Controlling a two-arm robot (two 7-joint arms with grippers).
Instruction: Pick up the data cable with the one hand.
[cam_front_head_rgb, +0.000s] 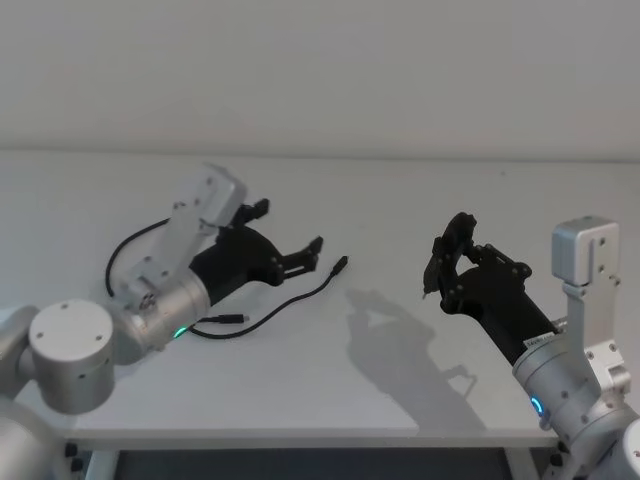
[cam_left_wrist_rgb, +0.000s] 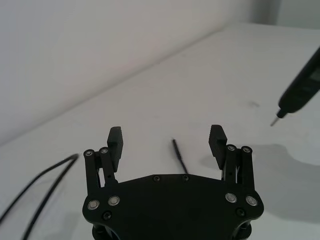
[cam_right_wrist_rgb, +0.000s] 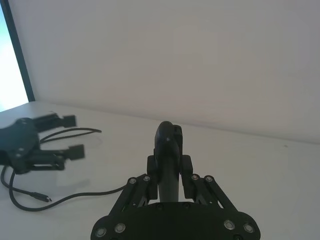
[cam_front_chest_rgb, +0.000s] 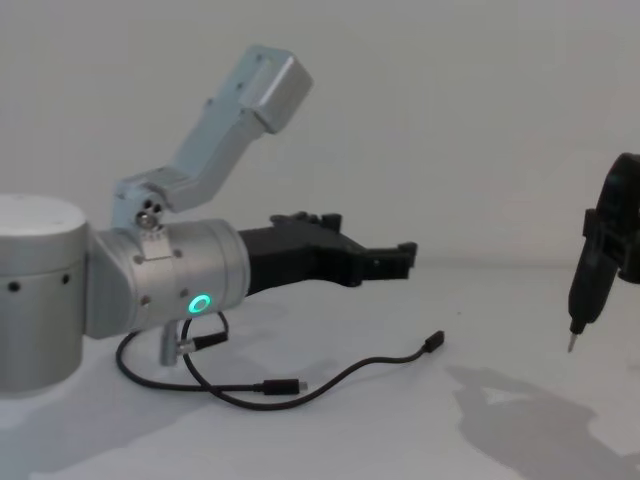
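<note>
Low, left pincer (cam_front_head_rgb: 289, 226) hovers spread above data cable (cam_front_head_rgb: 290, 300); right pincer (cam_front_head_rgb: 447, 252) clenches pointed tool (cam_front_chest_rgb: 583, 285).

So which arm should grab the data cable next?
Left. The left gripper is open, right above the data cable. The right gripper is farther away, shut on a pointed black tool.

One white table (cam_front_head_rgb: 400, 190) bears one black cable (cam_front_head_rgb: 300, 298) with two plugs, a far plug (cam_front_head_rgb: 341, 265) and a near plug (cam_front_head_rgb: 234, 319). There are two grippers, the left gripper (cam_front_head_rgb: 289, 226) and the right gripper (cam_front_head_rgb: 452, 240), each with two fingers, and one pointed tool (cam_front_chest_rgb: 583, 285).
</note>
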